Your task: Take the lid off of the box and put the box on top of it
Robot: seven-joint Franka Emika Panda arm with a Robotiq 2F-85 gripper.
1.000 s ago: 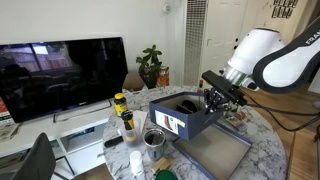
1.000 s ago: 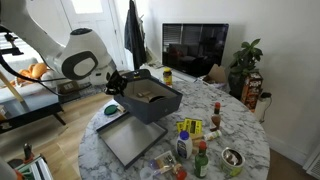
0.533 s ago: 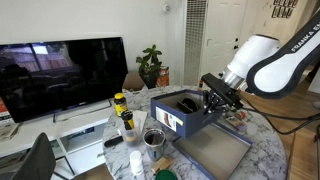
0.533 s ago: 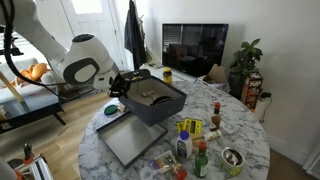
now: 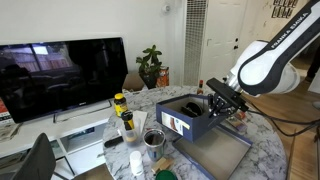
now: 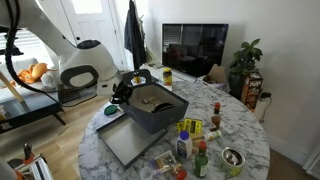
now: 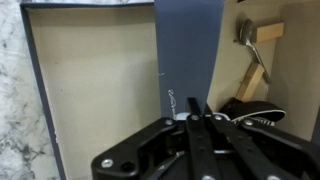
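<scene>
bare lid, crowded edges
the lid point(image 6: 122, 148) is lying bare; the box point(image 6: 150, 112) is held up, and bottles point(image 6: 192, 140) are crowding the table point(image 6: 240, 125) beside it.

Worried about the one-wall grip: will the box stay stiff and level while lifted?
The box looks like cardboard, pinched by the gripper on one wall, so that wall may flex and the far side probably droops. Loose items inside, like the spoon, could slide and shift its weight.

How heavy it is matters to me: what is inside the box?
The wrist view shows a metal spoon, a wooden piece and a dark object inside the box. Its wall and the fingers cover the rest of the floor, so more may lie there.
</scene>
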